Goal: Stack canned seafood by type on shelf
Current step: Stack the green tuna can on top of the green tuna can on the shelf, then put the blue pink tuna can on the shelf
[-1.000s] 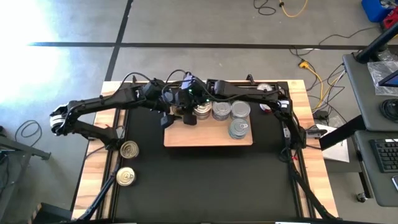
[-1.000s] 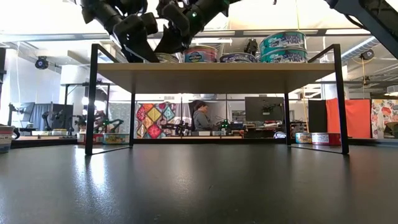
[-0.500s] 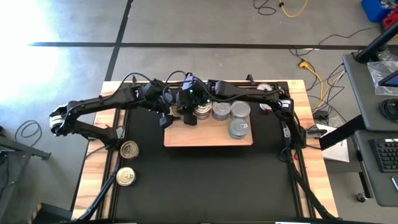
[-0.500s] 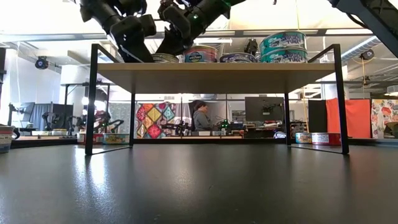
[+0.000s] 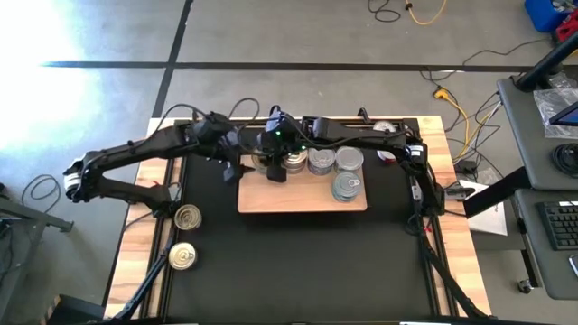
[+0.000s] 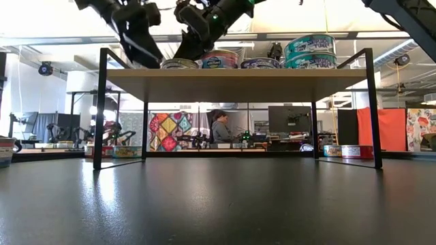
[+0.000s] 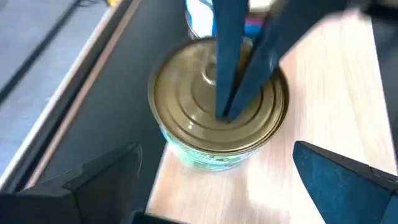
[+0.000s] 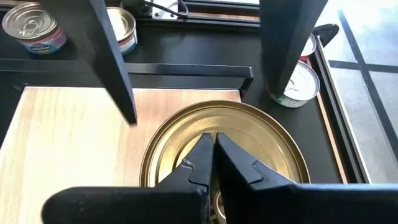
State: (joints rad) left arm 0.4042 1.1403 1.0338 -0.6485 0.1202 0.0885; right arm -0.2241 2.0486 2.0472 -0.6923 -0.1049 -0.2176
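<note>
**Low view check: gold tin near the shelf's left edge, pinned under closed right end effector**

Low view, nearest first: bare black bench mat fills the lower half of the frame; above it the shelf spans the middle on thin black legs. Tins line its top: a gold-lidded tin left of centre, labelled tins to its right, and a two-high stack toward the right end.

High view: two more tins sit on the bench at lower left, well apart from the shelf. They are not yet placed.

Left end effector is wide open and holds nothing; it sits at the shelf's left end, just beside the gold tin. Right end effector is fully closed, its tips resting on the gold lid.

Risks, as judgement:
- In the left wrist view the gold tin sits close to the board's edge. A sideways drag from the closed tips could push it off.
- Arms are crowded at upper centre of the high view; either one moving could clip the other.
- A nudged tin could bump the neighbouring row.
</note>
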